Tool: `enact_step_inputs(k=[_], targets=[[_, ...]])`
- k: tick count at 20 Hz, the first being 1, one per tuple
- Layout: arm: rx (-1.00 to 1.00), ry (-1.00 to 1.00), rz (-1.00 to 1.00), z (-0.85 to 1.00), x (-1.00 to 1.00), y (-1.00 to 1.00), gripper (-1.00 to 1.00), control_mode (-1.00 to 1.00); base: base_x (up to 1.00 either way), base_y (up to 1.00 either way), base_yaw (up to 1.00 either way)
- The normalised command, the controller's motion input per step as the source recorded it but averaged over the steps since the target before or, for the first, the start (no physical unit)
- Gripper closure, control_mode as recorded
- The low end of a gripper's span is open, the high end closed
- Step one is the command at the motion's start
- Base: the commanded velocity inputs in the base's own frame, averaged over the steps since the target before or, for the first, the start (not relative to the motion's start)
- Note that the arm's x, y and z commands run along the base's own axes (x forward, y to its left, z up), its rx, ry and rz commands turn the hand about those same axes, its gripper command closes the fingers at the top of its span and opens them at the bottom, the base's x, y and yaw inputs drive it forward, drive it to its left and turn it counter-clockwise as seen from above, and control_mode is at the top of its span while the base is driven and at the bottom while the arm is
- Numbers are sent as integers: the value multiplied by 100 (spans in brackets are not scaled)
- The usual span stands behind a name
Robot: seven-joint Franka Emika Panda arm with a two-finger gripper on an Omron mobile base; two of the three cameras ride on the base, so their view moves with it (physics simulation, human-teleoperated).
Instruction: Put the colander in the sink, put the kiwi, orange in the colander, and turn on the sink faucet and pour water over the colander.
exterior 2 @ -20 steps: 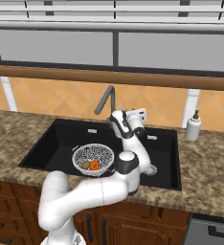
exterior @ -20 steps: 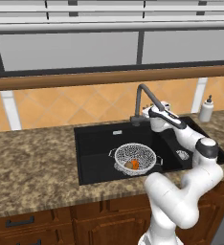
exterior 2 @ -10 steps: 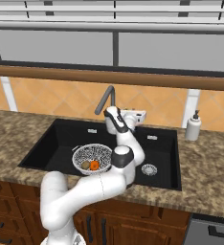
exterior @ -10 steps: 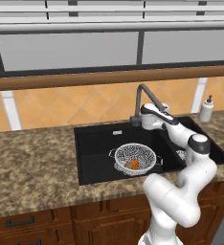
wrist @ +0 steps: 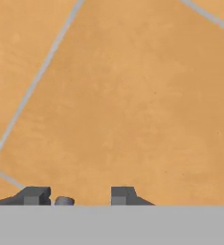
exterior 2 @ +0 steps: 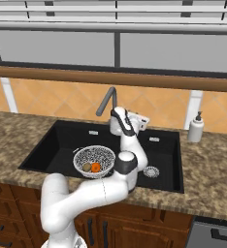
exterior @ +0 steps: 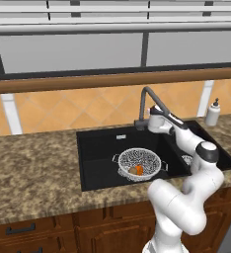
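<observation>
Heads up: over the last second your arm has swung its wrist left along the back of the matte black double-basin sink (exterior: 95,163) and the claw (wrist: 74,196) now sits at the base of the tall dark grey gooseneck faucet (exterior: 143,101), centre of the left base view. In the hand view the two dark finger tips stand a moderate gap apart at the bottom edge, facing orange backsplash tile (wrist: 133,95), with a small grey nub (wrist: 63,201) just beside the left tip; that may be the lever, but you can't tell whether it is touched or gripped. The round silver mesh colander (exterior: 139,163) has not moved: it sits in the larger basin, centre of frame, with the small bright orange fruit (exterior: 139,170) and the dull brown kiwi (exterior: 132,171) side by side inside it. No water stream is visible from the spout. Judgement: placing steps are done; you are on the faucet step, and the spout tip looks roughly above the colander.
</observation>
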Motion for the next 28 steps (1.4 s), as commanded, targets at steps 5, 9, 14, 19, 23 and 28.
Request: enact_step_inputs(k=[5, 9, 14, 19, 23, 28], targets=[[39, 4, -2, 28, 9, -100, 100, -100, 0, 0, 0], [43, 16, -1, 8, 36, -100, 100, -100, 0, 0, 0], [39, 20, -4, 3, 43, -100, 100, -100, 0, 0, 0], [26, 28, -9, -10, 50, -100, 100, -100, 0, 0, 0], [22, 28, -9, -24, 39, -100, 100, -100, 0, 0, 0], [25, 19, -4, -24, 13, -100, 100, -100, 0, 0, 0]])
